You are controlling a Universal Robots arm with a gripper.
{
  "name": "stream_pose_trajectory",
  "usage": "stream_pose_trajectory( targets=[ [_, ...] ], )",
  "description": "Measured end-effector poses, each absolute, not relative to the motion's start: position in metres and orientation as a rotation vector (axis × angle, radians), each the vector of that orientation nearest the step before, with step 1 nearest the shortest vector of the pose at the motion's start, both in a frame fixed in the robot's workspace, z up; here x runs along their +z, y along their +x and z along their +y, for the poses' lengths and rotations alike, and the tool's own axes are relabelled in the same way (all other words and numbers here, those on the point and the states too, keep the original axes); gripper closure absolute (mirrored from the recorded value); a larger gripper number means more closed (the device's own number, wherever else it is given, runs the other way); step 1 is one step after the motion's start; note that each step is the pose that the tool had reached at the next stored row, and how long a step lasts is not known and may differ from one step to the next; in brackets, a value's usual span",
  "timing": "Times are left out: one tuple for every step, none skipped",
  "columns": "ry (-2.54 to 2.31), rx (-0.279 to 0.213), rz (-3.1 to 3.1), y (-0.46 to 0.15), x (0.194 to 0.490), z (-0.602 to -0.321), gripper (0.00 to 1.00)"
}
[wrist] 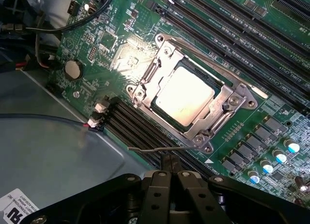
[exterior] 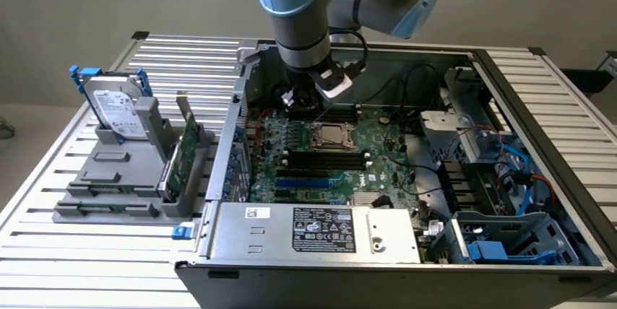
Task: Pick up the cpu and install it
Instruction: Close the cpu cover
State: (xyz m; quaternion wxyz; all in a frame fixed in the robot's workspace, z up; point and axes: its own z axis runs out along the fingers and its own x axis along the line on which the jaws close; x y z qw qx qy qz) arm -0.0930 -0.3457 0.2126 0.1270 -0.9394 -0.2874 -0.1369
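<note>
While seated in its socket (wrist: 220,105), cpu (wrist: 184,96) lies apart from claw (wrist: 170,178).

The exterior view looks down from high, front-on; the wrist view hovers close; both share the socket frame (exterior: 330,136) (wrist: 191,93).

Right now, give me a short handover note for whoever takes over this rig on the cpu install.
Gripper: shut, holding nothing, poised above the motherboard inside the open computer case.
The cpu: lying flat in the socket frame, silvery top up. In the exterior view the socket sits just below the arm's wrist.
Done: the chip appears placed in the socket.
Left: the socket's thin retention lever looks unlatched; whether the chip is fully seated cannot be told.
</note>
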Motion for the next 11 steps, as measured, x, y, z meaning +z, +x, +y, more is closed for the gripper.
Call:
stream_pose_trajectory(
  targets=[
    [-2.736,-0.397,-0.832,-0.093,0.2126,-0.3458,0.89],
    [-2.738,-0.394,-0.827,-0.093,0.2126,-0.3459,0.89],
    [-2.741,-0.391,-0.823,-0.093,0.2126,-0.346,0.89],
    [-2.745,-0.388,-0.82,-0.093,0.2126,-0.346,0.89],
    [-2.749,-0.384,-0.817,-0.0929,0.2126,-0.346,0.89],
    [-2.753,-0.38,-0.814,-0.093,0.2126,-0.346,0.89],
    [-2.758,-0.377,-0.811,-0.093,0.2126,-0.346,0.89],
    [-2.763,-0.375,-0.809,-0.093,0.2126,-0.346,0.89],
    [-2.768,-0.374,-0.807,-0.093,0.2126,-0.346,0.89],
    [-2.772,-0.373,-0.807,-0.093,0.2125,-0.346,0.89],
    [-2.773,-0.373,-0.806,-0.0929,0.2123,-0.346,0.89]
  ],
)
